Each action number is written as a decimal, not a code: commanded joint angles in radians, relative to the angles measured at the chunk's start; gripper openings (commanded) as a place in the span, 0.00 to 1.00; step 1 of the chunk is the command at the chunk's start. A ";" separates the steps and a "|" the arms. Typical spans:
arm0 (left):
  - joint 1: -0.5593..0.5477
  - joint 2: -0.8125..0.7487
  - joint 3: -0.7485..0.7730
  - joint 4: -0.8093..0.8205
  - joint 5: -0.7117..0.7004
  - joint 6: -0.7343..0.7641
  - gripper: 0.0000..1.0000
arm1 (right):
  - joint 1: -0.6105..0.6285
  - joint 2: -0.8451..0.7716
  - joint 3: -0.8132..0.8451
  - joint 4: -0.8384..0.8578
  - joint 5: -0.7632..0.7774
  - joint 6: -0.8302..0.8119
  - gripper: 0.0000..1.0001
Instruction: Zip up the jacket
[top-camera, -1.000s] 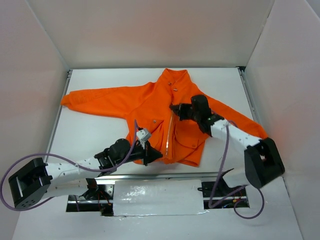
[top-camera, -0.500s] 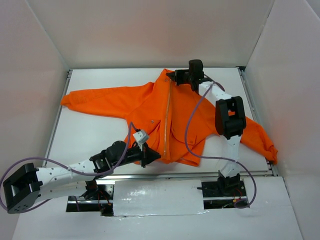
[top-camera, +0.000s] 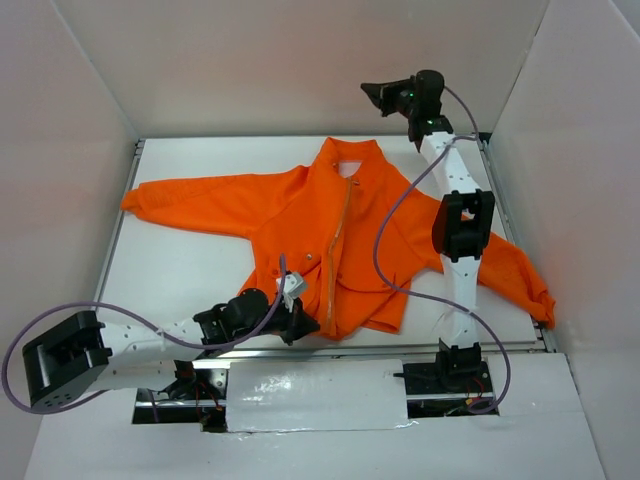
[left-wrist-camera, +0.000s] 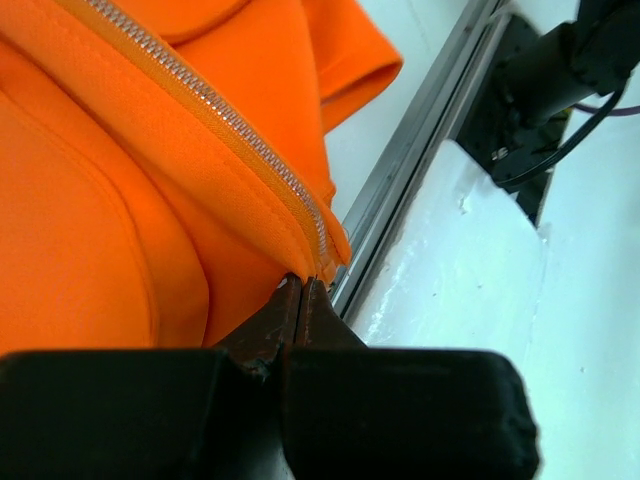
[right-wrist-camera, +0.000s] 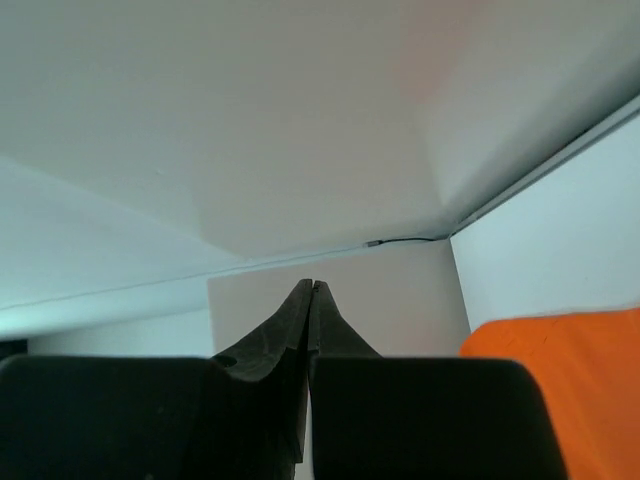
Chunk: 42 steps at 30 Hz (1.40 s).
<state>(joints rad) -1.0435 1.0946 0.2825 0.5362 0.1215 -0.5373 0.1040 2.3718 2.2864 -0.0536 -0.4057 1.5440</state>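
1. The bright orange fleece-like long-sleeved jacket (top-camera: 300, 215) lies front up on the flat white surface (top-camera: 190, 275). Its sleeves are spread, and its stand-up collar (top-camera: 352, 160) is at the far end.
2. The pale centre front zipper (top-camera: 338, 235) runs from just below the collar straight toward the near hem. It reads as one closed line. One second ago the lower front gaped, with a pale strip showing.
3. The black two-finger right hand (top-camera: 370, 92) is now in the air, beyond and above the collar and in front of the white back wall (top-camera: 300, 70). Half a second ago it sat right at the collar. A second ago it was mid-chest, well below the collar.
4. In the right wrist view the right hand (right-wrist-camera: 312, 288) has its tips pressed together with nothing between them. An orange corner of the jacket (right-wrist-camera: 545, 385) shows low in that view.
5. The black two-finger left hand (top-camera: 300, 322) is at the hem, at the opposite end of the zipper from the collar. It has stayed there through all three top views, now a touch lower.
6. In the left wrist view the left hand (left-wrist-camera: 302, 287) is closed tight, with its tips meeting on the hem fabric at the foot of the zipper (left-wrist-camera: 210, 105).
7. The right arm still hides part of the sleeve on the collar's right.
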 joint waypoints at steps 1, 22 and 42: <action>-0.010 0.057 0.035 0.102 0.029 -0.020 0.00 | -0.013 -0.060 0.025 0.049 -0.085 -0.062 0.00; -0.043 -0.223 0.190 -0.758 -0.635 -0.513 0.00 | 0.279 -0.395 -0.856 -0.089 0.277 -0.334 0.19; -0.067 -0.107 0.733 -0.853 -0.718 -0.147 0.98 | 0.223 -0.860 -0.915 -0.116 0.157 -0.696 0.96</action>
<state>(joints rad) -1.1088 0.9501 0.9527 -0.4084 -0.5892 -0.9035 0.4076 1.6760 1.3266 -0.0933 -0.3332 0.9401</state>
